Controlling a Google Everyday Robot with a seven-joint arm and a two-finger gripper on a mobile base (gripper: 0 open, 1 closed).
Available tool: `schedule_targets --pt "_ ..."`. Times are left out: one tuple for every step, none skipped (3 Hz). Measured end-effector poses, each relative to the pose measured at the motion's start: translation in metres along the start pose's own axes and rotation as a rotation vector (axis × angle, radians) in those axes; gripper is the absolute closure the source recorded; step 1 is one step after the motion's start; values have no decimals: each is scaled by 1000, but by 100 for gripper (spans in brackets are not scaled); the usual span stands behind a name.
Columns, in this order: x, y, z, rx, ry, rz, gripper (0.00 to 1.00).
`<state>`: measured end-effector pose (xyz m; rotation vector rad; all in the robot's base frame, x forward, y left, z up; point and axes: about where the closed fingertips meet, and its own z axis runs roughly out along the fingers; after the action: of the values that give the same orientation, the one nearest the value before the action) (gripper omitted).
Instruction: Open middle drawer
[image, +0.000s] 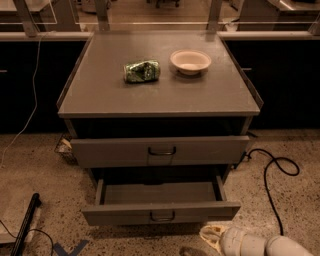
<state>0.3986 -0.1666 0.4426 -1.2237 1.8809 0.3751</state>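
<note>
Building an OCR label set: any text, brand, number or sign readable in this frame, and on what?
No text can be read anywhere.
Print on the crumpled green packet on the grey cabinet top: too blurred to read.
No markings show on the round white bowl, the upper grey drawer front or the pulled-out grey metal middle drawer.
No label shows on the white gripper, low by that drawer's right front corner.
</note>
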Motion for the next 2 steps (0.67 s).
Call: schedule_targets --pt "0 -1 1 1 0 1 59" --pt "0 -1 1 1 0 1 36"
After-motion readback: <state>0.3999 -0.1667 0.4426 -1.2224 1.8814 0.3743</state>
